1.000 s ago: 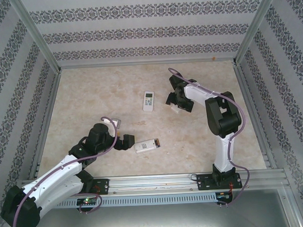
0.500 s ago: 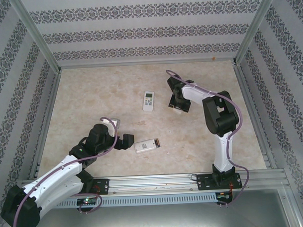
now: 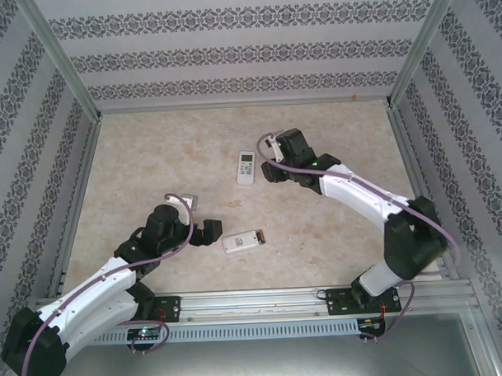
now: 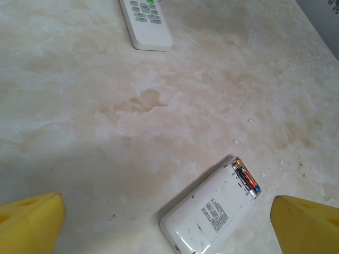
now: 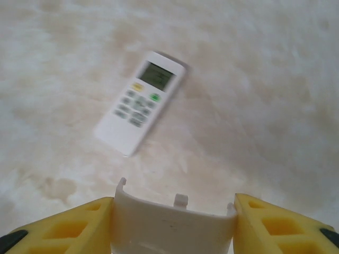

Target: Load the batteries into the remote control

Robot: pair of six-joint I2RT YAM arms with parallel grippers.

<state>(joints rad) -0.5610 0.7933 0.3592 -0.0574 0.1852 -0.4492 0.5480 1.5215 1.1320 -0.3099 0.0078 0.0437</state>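
A white remote control lies face down on the table, its battery bay uncovered at the far end. The batteries sit in that bay, coppery and dark. My left gripper stands open just left of this remote, its yellow fingers wide apart and touching nothing. My right gripper is shut on a white battery cover, whose clips point away from me. It hovers right of a second remote.
The second white remote lies face up mid-table, display and buttons showing; its near end also appears in the left wrist view. Patterned walls and metal rails enclose the marble-look table.
The right arm has stretched out and swung left toward the face-up remote, and its jaws have closed on the white cover. The left arm and the face-down remote have not moved.
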